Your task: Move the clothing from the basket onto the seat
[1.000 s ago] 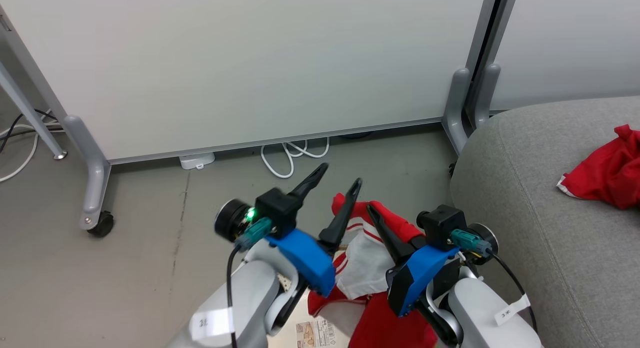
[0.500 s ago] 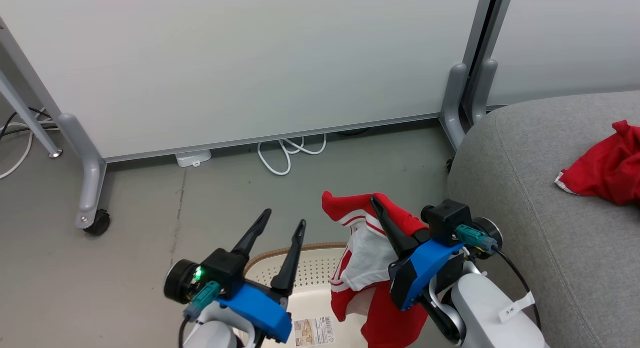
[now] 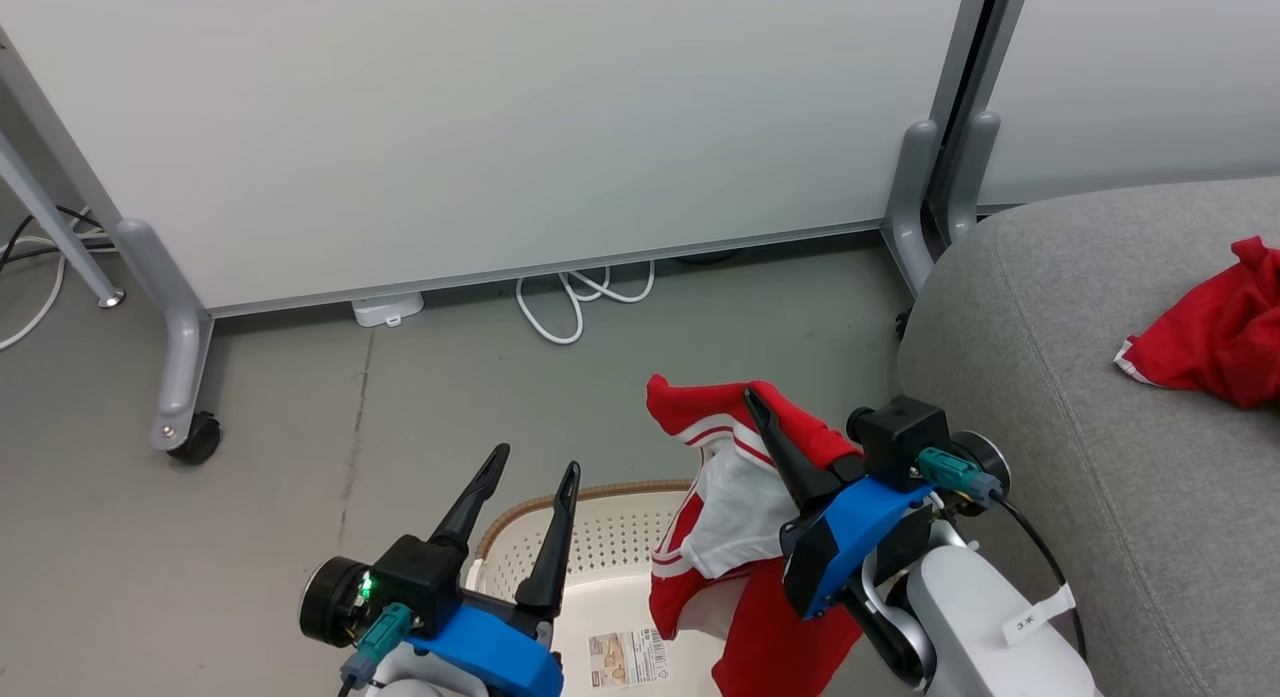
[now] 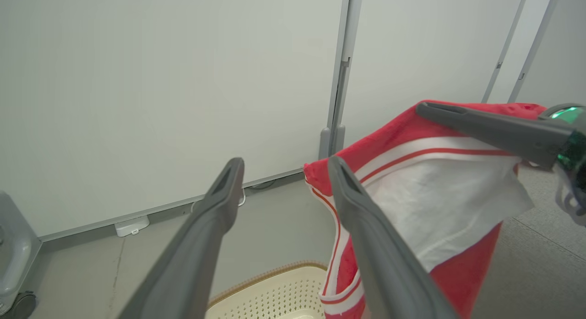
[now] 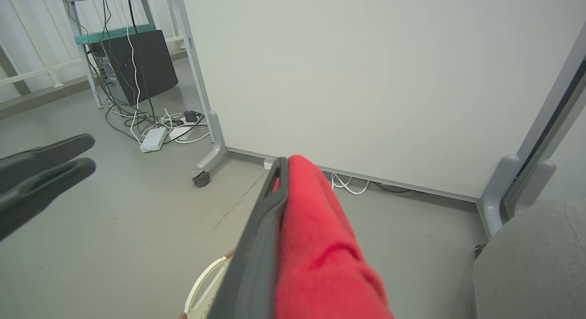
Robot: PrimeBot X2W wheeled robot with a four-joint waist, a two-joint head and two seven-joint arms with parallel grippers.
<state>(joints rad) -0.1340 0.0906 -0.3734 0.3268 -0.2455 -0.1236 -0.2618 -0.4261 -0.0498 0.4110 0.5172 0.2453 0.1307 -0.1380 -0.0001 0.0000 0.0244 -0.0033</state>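
Right end effector (image 3: 755, 402): we see it pinched shut on the top fold of the held garment (image 3: 730, 517), above the basket's right side.
Left end effector (image 3: 536, 459): its fingers are spread wide with nothing between them, over the basket's left rim.
Basket (image 3: 610, 492): it stands on the floor (image 3: 300, 397). Its barcode sticker (image 3: 630, 662) lies bare on the bottom, and we see no other cloth in the part that shows.
Held garment: red with white stripes and a white panel, it hangs from the grip over the basket's right half. We cannot tell whether its lower hem is clear of the basket.
Long axis: it runs top to bottom, straight down from the pinch toward the basket.
Second garment (image 3: 1215, 342): crumpled on the seat, well to the right of the basket.
Seat (image 3: 1050, 377): it lies just to the right of the basket, its rounded edge facing it.
Relation that counts: the seat lies to the right of the gripping arm, on the far side from the free one, so we judge the right arm the nearer by far.
Coming move, as we judge it: raise the cloth clear of the basket, then swing it right over the seat's edge.
Risk: the trailing hem may catch the basket's rim.
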